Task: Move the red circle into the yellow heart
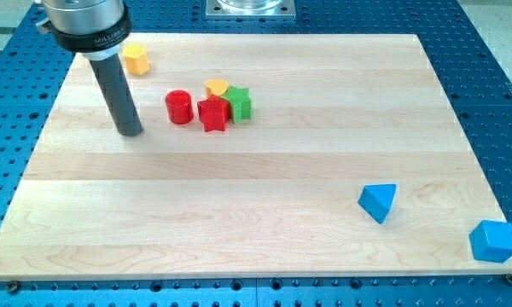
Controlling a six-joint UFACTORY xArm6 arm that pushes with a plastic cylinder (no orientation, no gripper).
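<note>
Here, red plastic circle (179, 107), a short upright cylinder on the pale wooden board (264, 222): landmark for everything else. Just to its right in the view, touching or nearly so, a red star-shaped block (212, 114). Behind that star, up and to the right of the circle, the yellow heart-shaped block (217, 87), only partly showing, close but seemingly not in contact with the circle. Further right of the circle, a green star block (240, 104) pressed against the red star. Up and to the left of the circle, near the board's top edge, a yellow hexagon-like block (136, 59). Far down to the right, well apart, a blue triangular block (378, 203) and a blue angular block (494, 241) at the corner.

No claw on this rig, hence nothing open or closed; only my tip (131, 133), left of the circle and slightly lower, near but not touching.

Step in hand, by judgement: approach, push not begun. Next move: contact on the circle's lower-left side, then a short shove up and rightward toward the heart, skirting the red star.
</note>
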